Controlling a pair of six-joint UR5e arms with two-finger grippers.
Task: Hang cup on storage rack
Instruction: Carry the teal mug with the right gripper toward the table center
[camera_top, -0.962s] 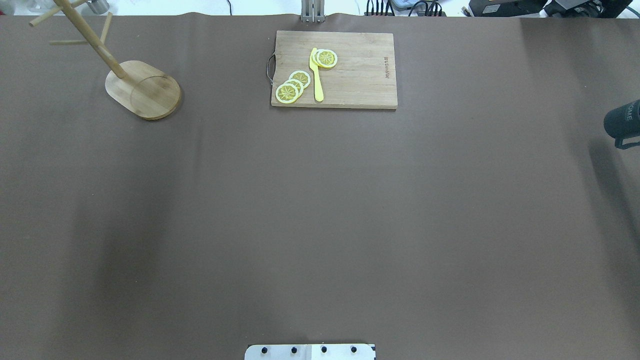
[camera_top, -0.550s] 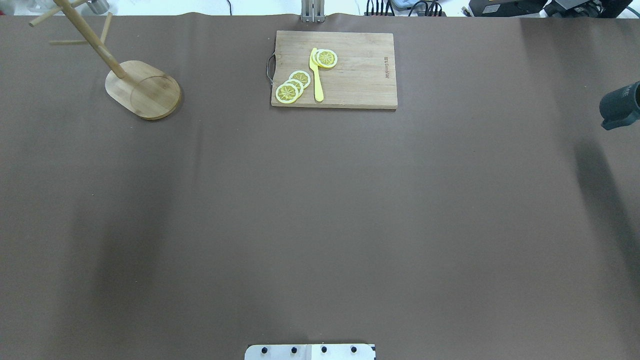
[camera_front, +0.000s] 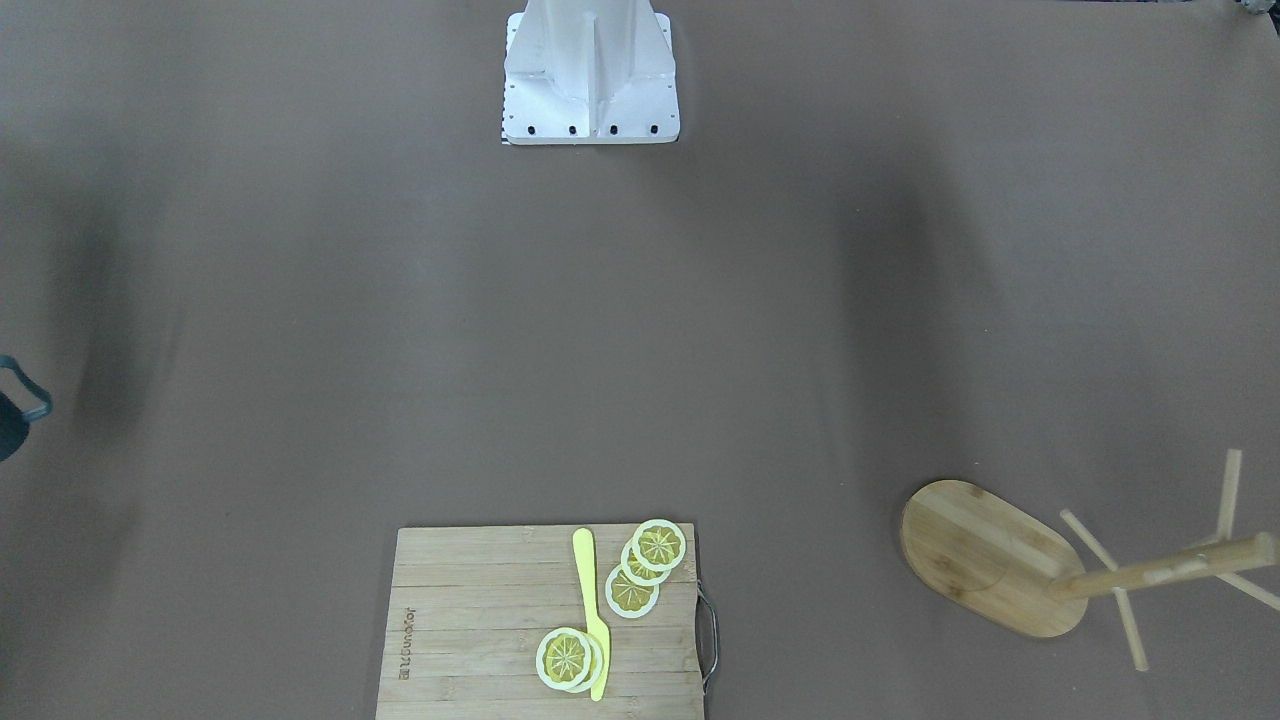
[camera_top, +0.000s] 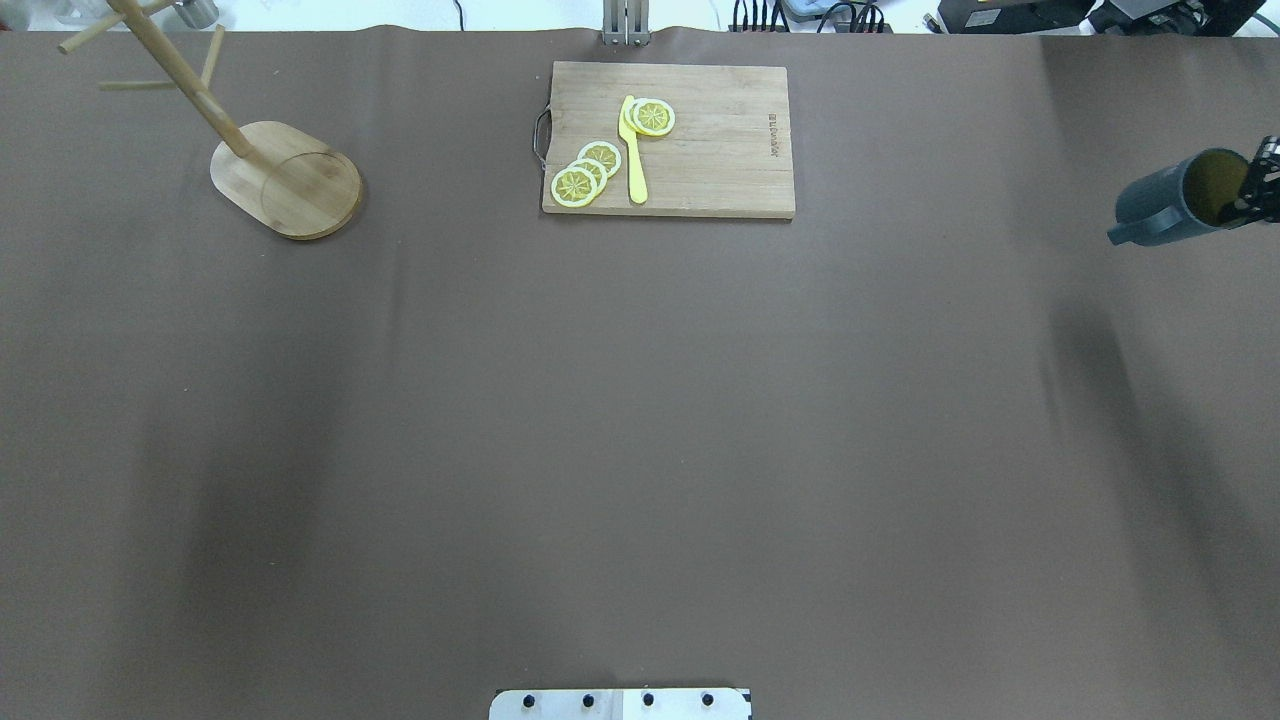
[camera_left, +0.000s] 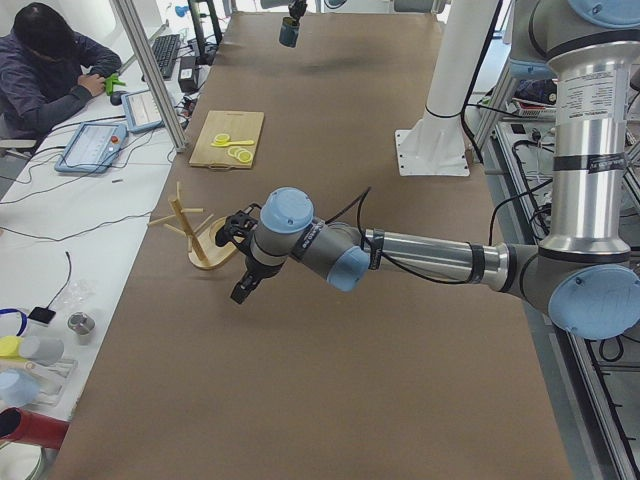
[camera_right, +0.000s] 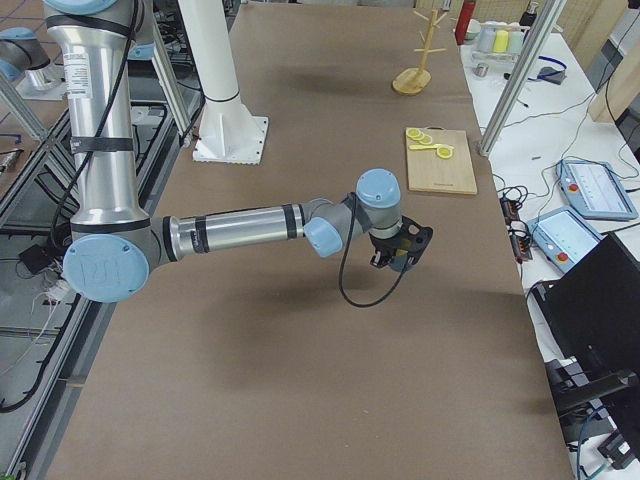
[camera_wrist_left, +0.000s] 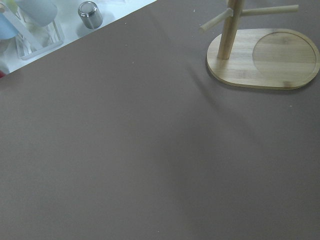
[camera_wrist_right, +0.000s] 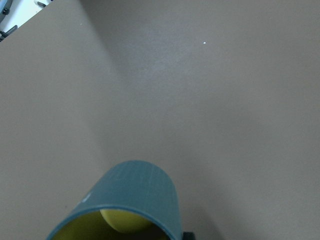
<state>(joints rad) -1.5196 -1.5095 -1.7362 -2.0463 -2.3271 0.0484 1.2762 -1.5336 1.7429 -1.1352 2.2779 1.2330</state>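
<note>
Cup: the slate-blue mug hangs in the air at the table's far right end, upright. Its mustard inside faces the right gripper and its handle points out to the side. The front-facing view cuts it off at the edge, leaving little more than the handle.
Right gripper: clamped on the mug's rim. The fingers are mostly out of frame overhead and hidden in the wrist view.
Left gripper: well above the table near the rack. It shows only in the left side view, so I cannot tell whether its fingers are apart or together.
Storage rack: the bamboo mug tree stands upright at the far left, well apart from the mug. Its top is cropped overhead.
Cutting board: at the far edge, middle, carrying lemon slices and a yellow knife.
</note>
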